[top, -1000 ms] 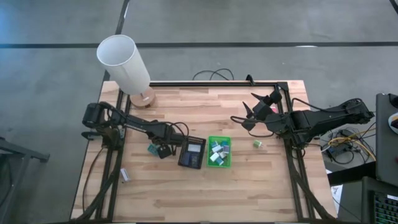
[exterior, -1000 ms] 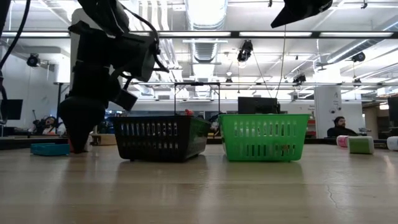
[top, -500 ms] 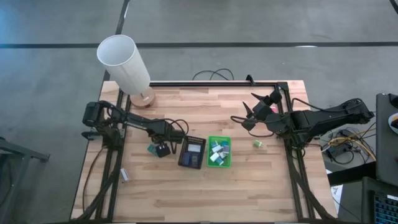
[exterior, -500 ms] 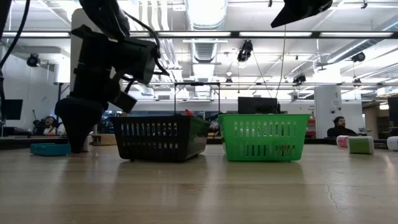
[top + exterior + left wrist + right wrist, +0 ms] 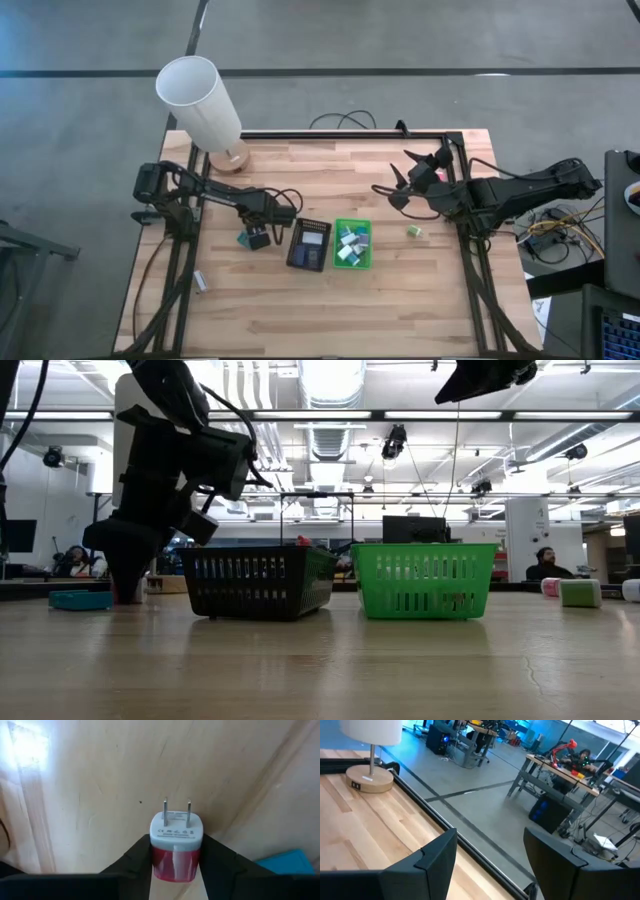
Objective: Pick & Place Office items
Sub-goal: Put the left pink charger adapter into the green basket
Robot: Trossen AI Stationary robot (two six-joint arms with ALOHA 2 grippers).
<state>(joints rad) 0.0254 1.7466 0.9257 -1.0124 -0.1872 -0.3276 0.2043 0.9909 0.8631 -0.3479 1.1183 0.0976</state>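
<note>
Left gripper (image 5: 175, 862) has just squeezed shut on a small charger plug (image 5: 176, 847), white on top and red below, with two metal prongs sticking out. A moment ago its fingers were wide apart, so now the plug is caught and ready to lift. It sits low over the wooden table (image 5: 300, 310), beside a teal block (image 5: 243, 239) and left of the black basket (image 5: 309, 244) and green basket (image 5: 352, 243). I think a basket comes next. Right gripper (image 5: 405, 180) waits high up with fingers apart, holding nothing.

2 dark jointed arms (image 5: 215, 196), black cables, black fingers (image 5: 134, 862)
</note>
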